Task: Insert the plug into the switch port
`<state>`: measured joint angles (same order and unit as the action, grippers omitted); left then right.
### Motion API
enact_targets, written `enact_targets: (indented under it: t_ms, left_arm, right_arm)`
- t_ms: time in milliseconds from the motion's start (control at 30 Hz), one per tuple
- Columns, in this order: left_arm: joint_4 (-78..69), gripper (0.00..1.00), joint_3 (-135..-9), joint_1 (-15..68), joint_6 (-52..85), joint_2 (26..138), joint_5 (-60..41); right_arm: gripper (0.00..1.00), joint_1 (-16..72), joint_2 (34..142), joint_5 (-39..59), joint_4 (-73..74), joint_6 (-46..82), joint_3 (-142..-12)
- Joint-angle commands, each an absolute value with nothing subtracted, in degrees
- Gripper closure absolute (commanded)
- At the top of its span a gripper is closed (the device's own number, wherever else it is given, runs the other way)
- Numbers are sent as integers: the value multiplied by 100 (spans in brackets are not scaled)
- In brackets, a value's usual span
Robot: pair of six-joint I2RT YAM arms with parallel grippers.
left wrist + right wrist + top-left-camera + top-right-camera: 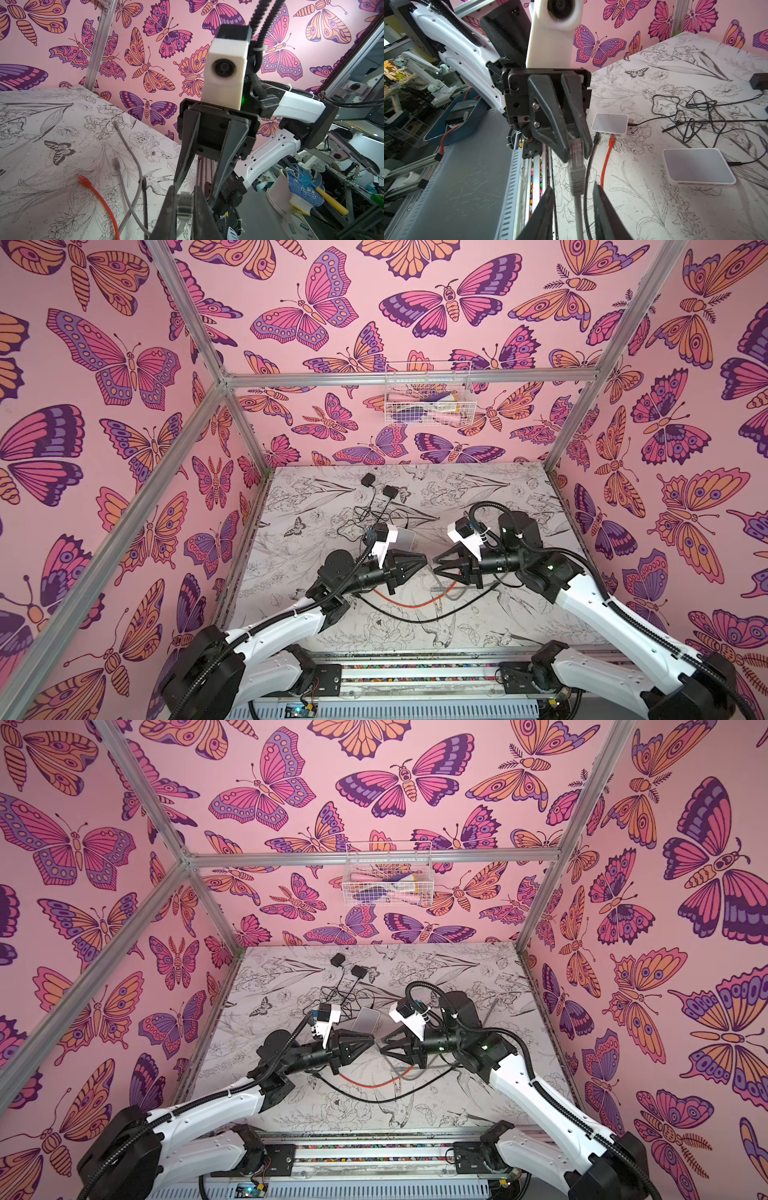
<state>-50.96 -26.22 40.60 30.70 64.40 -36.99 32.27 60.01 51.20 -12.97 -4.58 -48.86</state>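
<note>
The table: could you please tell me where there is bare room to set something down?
Bare table lies in the far right corner, behind the right arm; along the left wall, beside the left arm; and at the near edge, in front of the black cable. Crowded: adapters and tangled cords far left of centre; left gripper, right gripper and switch mid-table.

No text, brand, number or sign can be read in any view. In the left wrist view, pale marks on the blue-dotted glove, which lies beyond the surface, may be lettering, but they are too blurred to make out.
</note>
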Motion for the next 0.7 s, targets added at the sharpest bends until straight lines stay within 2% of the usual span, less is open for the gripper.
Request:
enact_targets:
  t_ms: [0, 500, 633, 667]
  left_arm:
    - [-5362, 100, -2514, 4011, 3056, 6322, -3867]
    - [-5583, 100, -2562, 4002, 3207, 6433, -3972]
    - [-5597, 100, -2571, 3999, 3212, 6477, -3981]
    - [-5598, 100, -2570, 4000, 3209, 6485, -3982]
  right_arm:
    - [68, 3199, 6024, 5460, -1520, -725, -4957]
    - [75, 3245, 6385, 5458, -1524, -905, -4940]
    - [84, 3269, 6445, 5492, -1426, -879, -4926]
    - [90, 3269, 6458, 5502, -1426, -896, -4921]
